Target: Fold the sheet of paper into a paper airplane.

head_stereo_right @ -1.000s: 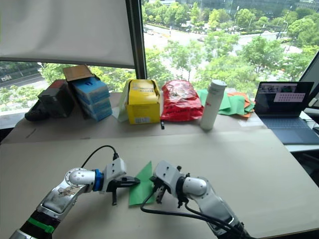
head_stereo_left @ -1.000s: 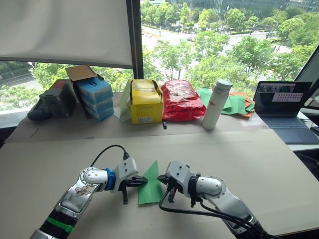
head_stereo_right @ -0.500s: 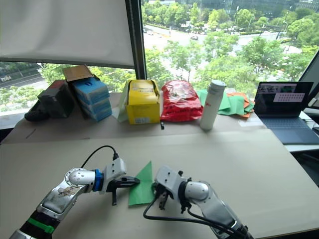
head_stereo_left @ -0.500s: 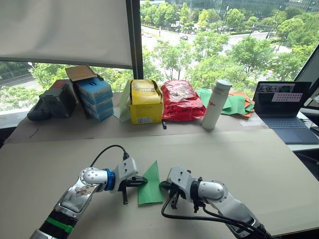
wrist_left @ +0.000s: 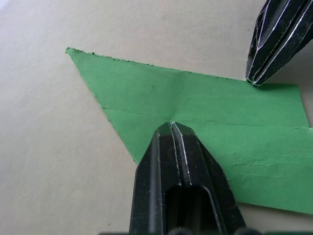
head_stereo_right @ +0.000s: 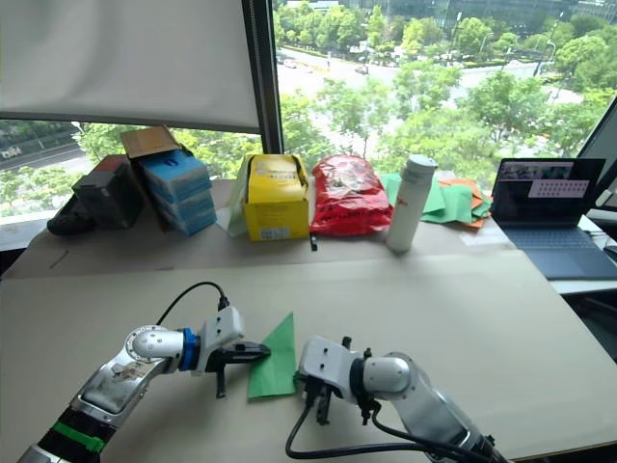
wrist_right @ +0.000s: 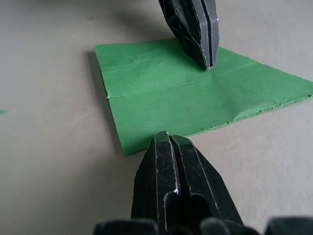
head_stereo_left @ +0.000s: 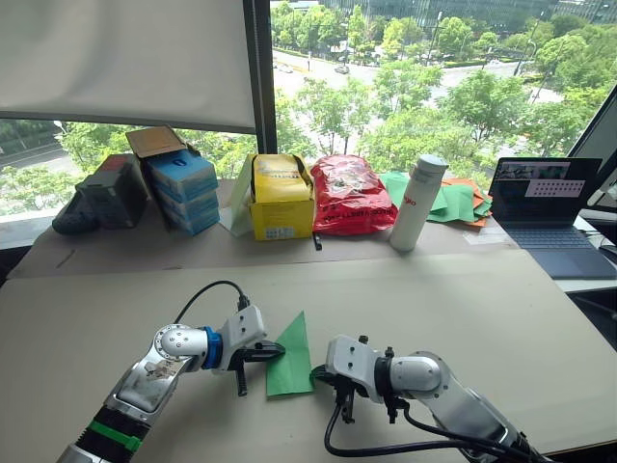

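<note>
Paper: the thin bright green sheet of paper (head_stereo_left: 290, 349), folded into a flat pointed wedge with lengthwise creases, lies on the beige cardboard-covered table (head_stereo_left: 482, 309), its tip toward 12 o'clock and its square end toward 6 o'clock.
Left gripper: the left gripper (head_stereo_left: 273, 352), two black fingers pressed together with no gap, comes in from 9 o'clock; in the left wrist view its tip (wrist_left: 171, 128) rests on the paper near its middle crease, on top of the sheet and not pinching it.
Right gripper: the right gripper (wrist_right: 163, 138), fingers likewise closed and empty, sits at the paper's 4 o'clock corner; in its wrist view the tip is at the paper's edge, touching or just short, which cannot be told.
Far row: at 12 o'clock, by the window, stand a dark bag (head_stereo_left: 101, 193), stacked blue boxes (head_stereo_left: 181, 188), a yellow carton (head_stereo_left: 281, 198), a red plastic packet (head_stereo_left: 349, 193) and a white cylindrical bottle (head_stereo_left: 418, 203) with small red lettering too small to read.
Right side: toward 2 o'clock lie a heap of green and orange sheets (head_stereo_left: 455, 201) and an open laptop (head_stereo_left: 548, 207); its screen text is unreadable.
</note>
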### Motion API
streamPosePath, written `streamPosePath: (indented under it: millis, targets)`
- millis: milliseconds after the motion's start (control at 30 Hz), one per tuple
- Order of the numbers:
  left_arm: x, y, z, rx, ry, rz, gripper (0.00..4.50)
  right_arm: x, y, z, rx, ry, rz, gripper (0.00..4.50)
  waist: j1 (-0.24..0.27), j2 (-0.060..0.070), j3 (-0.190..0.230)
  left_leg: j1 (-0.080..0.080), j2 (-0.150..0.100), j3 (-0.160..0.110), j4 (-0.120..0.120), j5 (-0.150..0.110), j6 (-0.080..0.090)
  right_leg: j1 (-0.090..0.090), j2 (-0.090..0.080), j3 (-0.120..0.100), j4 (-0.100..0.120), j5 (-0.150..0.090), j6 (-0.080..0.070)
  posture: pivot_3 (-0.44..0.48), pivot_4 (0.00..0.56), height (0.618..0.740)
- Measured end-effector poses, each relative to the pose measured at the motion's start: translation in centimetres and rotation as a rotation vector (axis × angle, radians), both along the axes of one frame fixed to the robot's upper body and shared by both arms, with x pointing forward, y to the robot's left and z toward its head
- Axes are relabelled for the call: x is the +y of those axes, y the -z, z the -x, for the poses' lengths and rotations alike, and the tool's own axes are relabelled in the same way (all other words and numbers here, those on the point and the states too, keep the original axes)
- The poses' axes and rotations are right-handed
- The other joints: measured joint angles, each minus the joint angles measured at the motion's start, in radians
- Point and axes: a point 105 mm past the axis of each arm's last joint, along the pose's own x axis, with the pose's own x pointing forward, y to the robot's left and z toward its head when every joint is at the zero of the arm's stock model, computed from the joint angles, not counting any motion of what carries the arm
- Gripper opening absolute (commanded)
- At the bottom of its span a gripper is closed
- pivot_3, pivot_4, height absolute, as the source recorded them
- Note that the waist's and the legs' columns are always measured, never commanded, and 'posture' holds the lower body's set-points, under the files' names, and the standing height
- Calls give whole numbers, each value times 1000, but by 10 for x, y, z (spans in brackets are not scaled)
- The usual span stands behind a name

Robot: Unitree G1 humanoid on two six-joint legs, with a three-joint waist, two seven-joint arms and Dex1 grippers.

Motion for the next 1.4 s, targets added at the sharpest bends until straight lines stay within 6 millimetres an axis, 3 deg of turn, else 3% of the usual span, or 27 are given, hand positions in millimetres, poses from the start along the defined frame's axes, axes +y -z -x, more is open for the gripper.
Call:
streamPosePath:
  millis: [667, 767, 933, 1100, 1267, 1400]
  targets:
    - [0, 0, 0, 1, 5, -1, 16, 4, 0, 18, 13, -123, 24, 0, 2, 0, 0, 0, 0, 0, 0, 0, 0, 0, 0, 0, 0, 0, 0, 0, 150, 740]
    - [0, -1, 0, 0, 7, -1, 16, 3, -7, 14, 40, -66, -52, 0, 3, 0, 0, -1, 0, 0, 0, 0, 0, -1, 0, 0, 0, 0, 0, 0, 150, 740]
    - [6, -6, -3, 40, -35, 36, 16, -12, -40, 5, 38, 32, -198, 0, 7, -1, 1, -3, 0, -1, 1, 0, 0, -2, -1, 0, 0, 0, 0, 0, 150, 740]
    - [29, -19, -14, 40, -120, 36, 16, -21, -35, 9, 89, 83, -210, 0, 12, -3, 6, -4, 0, -1, 1, 0, 0, -3, -1, 0, 0, 0, 0, 0, 150, 740]
    - [31, -19, -17, 28, -114, 34, 16, -22, -33, 4, 85, 142, -216, 0, 19, -8, 10, -5, 0, -1, 1, 0, 0, -3, -1, -1, 0, 0, 0, 0, 150, 740]
    - [33, -34, -27, -117, 9, -33, 16, -17, -35, 1, 77, 169, -245, 0, 25, -9, 11, -6, -1, -1, 2, 0, -1, -4, 1, -2, 0, 0, 0, 0, 150, 740]
